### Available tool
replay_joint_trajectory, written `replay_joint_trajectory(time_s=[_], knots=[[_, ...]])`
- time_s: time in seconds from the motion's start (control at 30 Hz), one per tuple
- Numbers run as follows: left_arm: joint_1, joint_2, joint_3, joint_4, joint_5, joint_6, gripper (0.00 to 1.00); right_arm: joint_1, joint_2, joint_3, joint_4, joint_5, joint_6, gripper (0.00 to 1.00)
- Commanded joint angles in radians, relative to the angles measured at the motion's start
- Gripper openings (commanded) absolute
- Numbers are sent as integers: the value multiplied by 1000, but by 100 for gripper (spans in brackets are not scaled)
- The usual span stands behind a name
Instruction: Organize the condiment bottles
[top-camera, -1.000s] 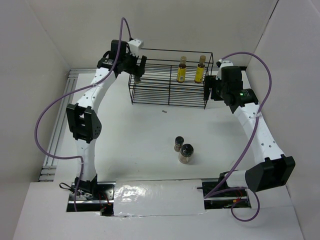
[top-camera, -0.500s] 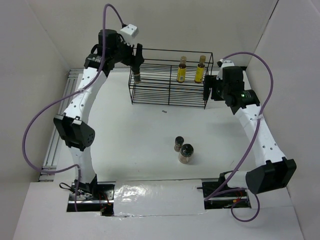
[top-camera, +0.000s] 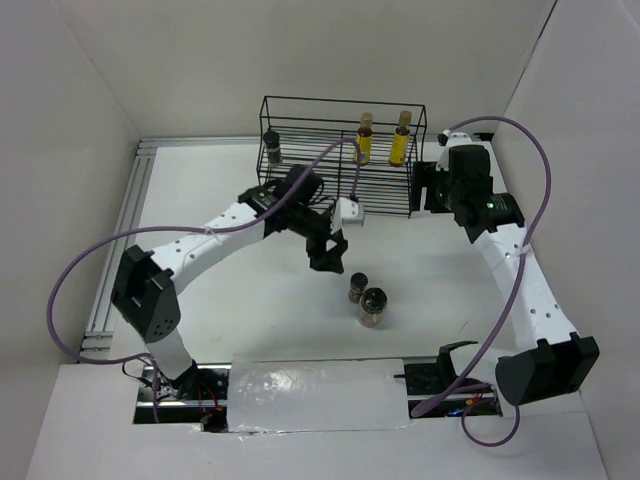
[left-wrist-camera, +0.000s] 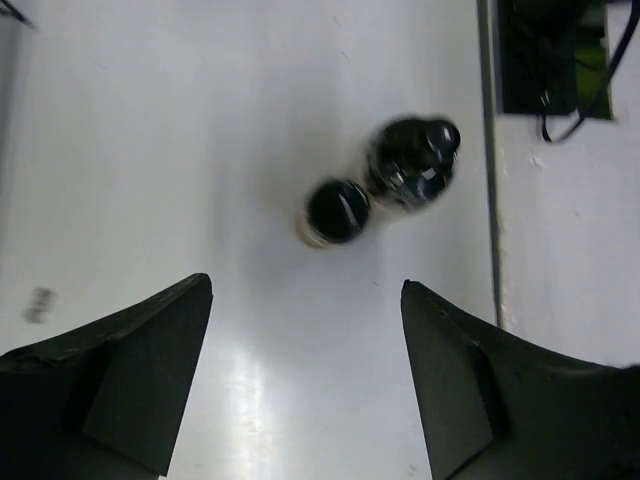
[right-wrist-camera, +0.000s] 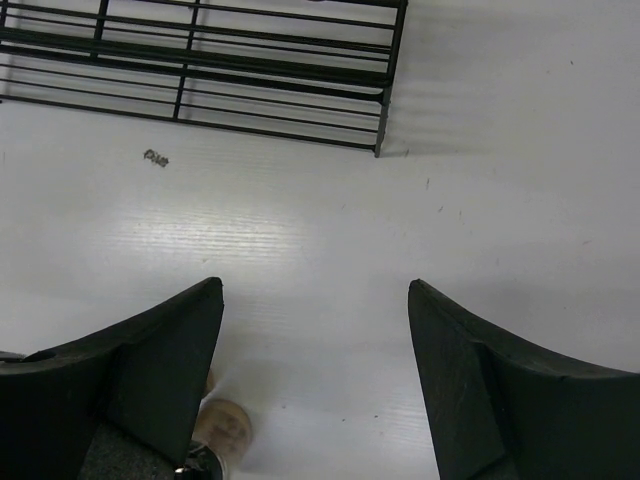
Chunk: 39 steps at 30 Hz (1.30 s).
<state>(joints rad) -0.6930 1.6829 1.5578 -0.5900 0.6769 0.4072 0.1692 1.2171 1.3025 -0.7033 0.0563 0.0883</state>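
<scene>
We hover near the short jar (left-wrist-camera: 336, 210) and the fatter jar (left-wrist-camera: 412, 165).
Our left gripper (left-wrist-camera: 305, 285) and right gripper (right-wrist-camera: 315, 288) both gape, empty.

**Right wrist: gripper spread wide, rack corner ahead**

I see my right gripper (right-wrist-camera: 313, 300) with its two dark fingers (right-wrist-camera: 150, 370) set wide apart and white desk (right-wrist-camera: 300, 220) showing between them. A black wire rack (right-wrist-camera: 384, 130) runs along the top edge, its corner post right of centre. A dark speck (right-wrist-camera: 155, 158) lies on the desk near the rack's front. A tan rounded thing (right-wrist-camera: 225, 428) sits against the finger at lower left, too blurred for me to name.
</scene>
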Motion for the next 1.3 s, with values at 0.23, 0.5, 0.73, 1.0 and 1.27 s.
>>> replay_joint_trajectory(time_s=[0.23,0.5,0.73,1.0,1.27], knots=[[-89,101,-84,113,101,211,95,-10,-106,-57,-28,20,-5,82],[-119,195,-56,124,121,239,95,-11,-105,-48,-44,39,-25,83],[-131,234,-48,148,95,256,91,-13,-106,-55,-39,42,-38,84],[-132,271,-11,150,70,211,77,-14,-99,-46,-45,50,-44,84],[-132,230,-77,150,70,237,66,-14,-100,-45,-47,59,-47,84]])
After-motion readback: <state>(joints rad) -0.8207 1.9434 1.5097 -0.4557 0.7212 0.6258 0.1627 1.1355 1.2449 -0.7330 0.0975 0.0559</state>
